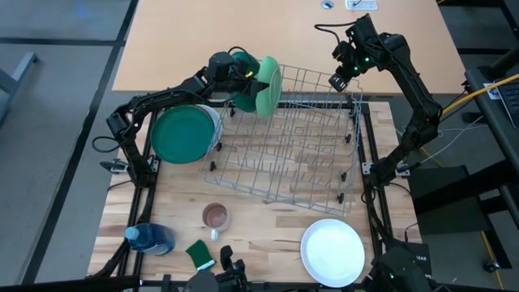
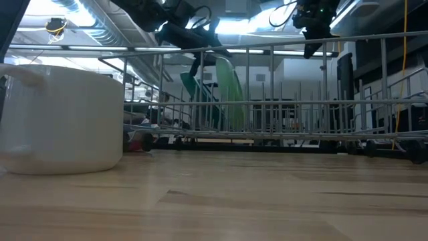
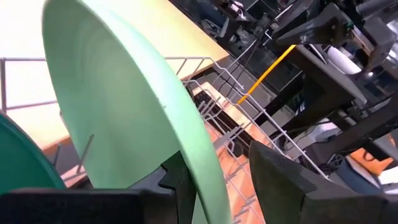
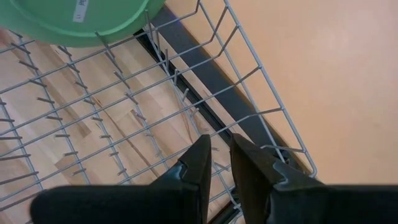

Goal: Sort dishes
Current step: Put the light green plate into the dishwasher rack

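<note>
Two green plates stood racked; the left claw straddled the light green plate, jaws parted. Beside it waited a dark green plate; a white plate far off.

No text, brand, number or sign can be read anywhere in these views. The one label in sight is a small pale rectangular sticker on the underside of the light green round plate standing in the grey wire dish rack, and its dark print is too small and blurred to make out. A small white patch with dark marks at the far edge of the tan worktop is likewise too small to read.
</note>
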{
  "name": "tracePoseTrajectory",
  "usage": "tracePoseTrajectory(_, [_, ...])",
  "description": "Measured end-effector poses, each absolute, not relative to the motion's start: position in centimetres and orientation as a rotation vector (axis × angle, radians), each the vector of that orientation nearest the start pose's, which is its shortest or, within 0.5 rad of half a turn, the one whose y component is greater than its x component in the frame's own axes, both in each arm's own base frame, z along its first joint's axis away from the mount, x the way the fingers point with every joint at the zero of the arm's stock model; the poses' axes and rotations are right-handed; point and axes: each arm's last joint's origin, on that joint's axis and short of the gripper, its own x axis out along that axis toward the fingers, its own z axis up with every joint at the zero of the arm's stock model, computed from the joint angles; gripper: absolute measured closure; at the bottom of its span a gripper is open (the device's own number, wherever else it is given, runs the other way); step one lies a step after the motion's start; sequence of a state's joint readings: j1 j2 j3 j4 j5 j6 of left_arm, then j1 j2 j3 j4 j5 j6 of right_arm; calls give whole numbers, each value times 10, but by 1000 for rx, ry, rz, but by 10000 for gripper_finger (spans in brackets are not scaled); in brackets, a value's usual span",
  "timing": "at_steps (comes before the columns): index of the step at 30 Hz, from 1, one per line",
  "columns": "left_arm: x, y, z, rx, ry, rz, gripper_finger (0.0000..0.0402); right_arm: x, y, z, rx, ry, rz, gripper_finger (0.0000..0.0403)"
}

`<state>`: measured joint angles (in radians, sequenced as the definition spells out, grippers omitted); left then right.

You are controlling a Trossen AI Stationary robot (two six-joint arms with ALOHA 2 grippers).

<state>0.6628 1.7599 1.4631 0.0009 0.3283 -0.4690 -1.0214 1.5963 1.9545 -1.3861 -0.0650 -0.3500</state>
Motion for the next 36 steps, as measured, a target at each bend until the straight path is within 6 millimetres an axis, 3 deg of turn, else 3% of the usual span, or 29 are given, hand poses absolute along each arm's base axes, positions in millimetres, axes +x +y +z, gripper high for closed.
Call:
tracePoseTrajectory(24, [330, 253, 330, -768, -10, 575, 270, 150, -242, 427, 251, 1035, -690, 338])
tracePoseTrajectory(36, [327, 257, 333, -820, -153, 784, 270, 150, -242, 427, 251, 1035, -690, 338])
